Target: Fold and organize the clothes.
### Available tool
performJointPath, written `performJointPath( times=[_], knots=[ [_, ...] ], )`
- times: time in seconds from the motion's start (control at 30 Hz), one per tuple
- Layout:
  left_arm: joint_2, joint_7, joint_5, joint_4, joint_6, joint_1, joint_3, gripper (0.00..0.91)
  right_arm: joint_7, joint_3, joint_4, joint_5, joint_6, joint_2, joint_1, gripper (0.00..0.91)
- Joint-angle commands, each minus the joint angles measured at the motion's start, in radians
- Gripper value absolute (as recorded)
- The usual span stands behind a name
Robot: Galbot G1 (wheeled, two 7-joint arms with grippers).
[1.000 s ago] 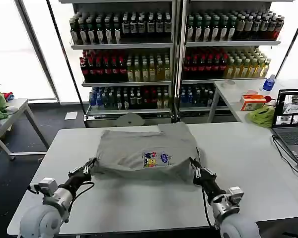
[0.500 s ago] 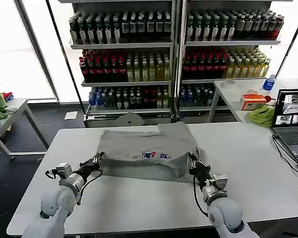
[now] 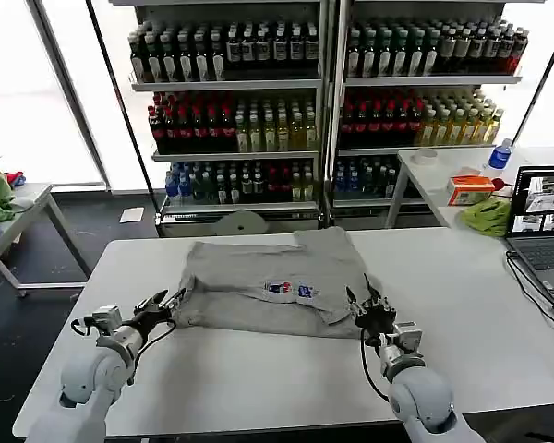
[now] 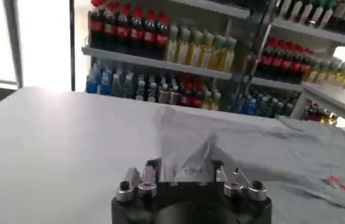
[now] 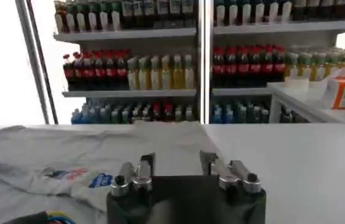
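A light gray shirt [image 3: 272, 286] lies folded flat on the white table [image 3: 258, 369], its small multicoloured print [image 3: 289, 289] facing up. My left gripper [image 3: 162, 303] is open just off the shirt's near left corner and holds nothing. In the left wrist view the left gripper [image 4: 184, 167] has spread fingers, and a bunched corner of the shirt [image 4: 251, 143] lies just ahead of them. My right gripper [image 3: 363, 297] is open at the shirt's near right corner. In the right wrist view the right gripper [image 5: 177, 161] stands over the cloth edge, with the shirt [image 5: 69, 158] spreading away to one side.
A laptop [image 3: 543, 221] with a trailing cable [image 3: 535, 291] sits at the table's right edge. Behind it on a second table are a bright green cloth [image 3: 487, 217] and an orange box [image 3: 469, 189]. Drink shelves [image 3: 323, 92] fill the back. A side table [image 3: 18, 217] stands far left.
Both grippers let go of the shirt's front edge and opened. The lifted fold has settled flat, and both grippers have come down closer to the table top.
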Motion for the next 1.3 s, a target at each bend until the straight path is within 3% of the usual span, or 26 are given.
performJointPath(
  times=[0.03, 0.27, 0.3, 0.33, 0.4, 0.43, 0.67, 0.7, 0.77, 0.83, 0.93, 1.03, 1.3],
  knots=[
    [0.015, 0.031, 0.086, -0.108, 0.018, 0.180, -0.039, 0.907, 0.067, 0.057, 0.119, -0.009, -0.102, -0.032, -0.146, 0.907],
    [0.009, 0.040, 0.089, -0.058, 0.015, 0.152, -0.015, 0.907, 0.106, 0.038, 0.104, 0.006, -0.122, -0.006, -0.187, 0.897],
    [0.009, 0.040, 0.090, -0.052, 0.015, 0.147, -0.012, 0.907, 0.106, 0.034, 0.098, 0.014, -0.124, 0.001, -0.181, 0.776],
    [0.010, 0.043, 0.089, -0.046, 0.014, 0.139, -0.007, 0.907, 0.107, 0.026, 0.094, 0.022, -0.123, 0.006, -0.174, 0.302],
    [0.009, 0.043, 0.090, -0.034, 0.013, 0.127, -0.003, 0.907, 0.113, 0.012, 0.084, 0.044, -0.130, 0.014, -0.161, 0.040],
    [0.009, 0.045, 0.089, -0.025, 0.013, 0.122, -0.002, 0.907, 0.116, 0.006, 0.083, 0.055, -0.134, 0.017, -0.156, 0.000],
    [0.028, 0.049, 0.068, 0.041, 0.006, 0.068, 0.000, 0.907, 0.124, -0.043, 0.046, 0.053, -0.140, 0.034, -0.123, 0.000],
    [0.034, 0.050, 0.060, 0.045, 0.006, 0.065, 0.001, 0.856, 0.123, -0.046, 0.040, 0.054, -0.140, 0.033, -0.116, 0.000],
    [0.038, 0.055, 0.059, 0.051, 0.003, 0.066, 0.004, 0.453, 0.123, -0.047, 0.033, 0.055, -0.140, 0.030, -0.113, 0.000],
    [0.037, 0.060, 0.060, 0.052, -0.006, 0.073, 0.011, 0.181, 0.122, -0.046, 0.023, 0.057, -0.139, 0.027, -0.110, 0.000],
    [0.025, 0.062, 0.059, 0.046, -0.009, 0.076, 0.017, 0.060, 0.120, -0.048, 0.012, 0.061, -0.139, 0.025, -0.106, 0.000],
    [0.014, 0.069, 0.057, 0.046, -0.012, 0.071, 0.025, 0.000, 0.118, -0.052, 0.006, 0.063, -0.140, 0.027, -0.096, 0.000],
    [0.011, 0.090, 0.044, 0.050, -0.027, 0.064, 0.039, 0.000, 0.111, -0.045, 0.004, 0.081, -0.139, 0.015, -0.091, 0.000]
  ],
)
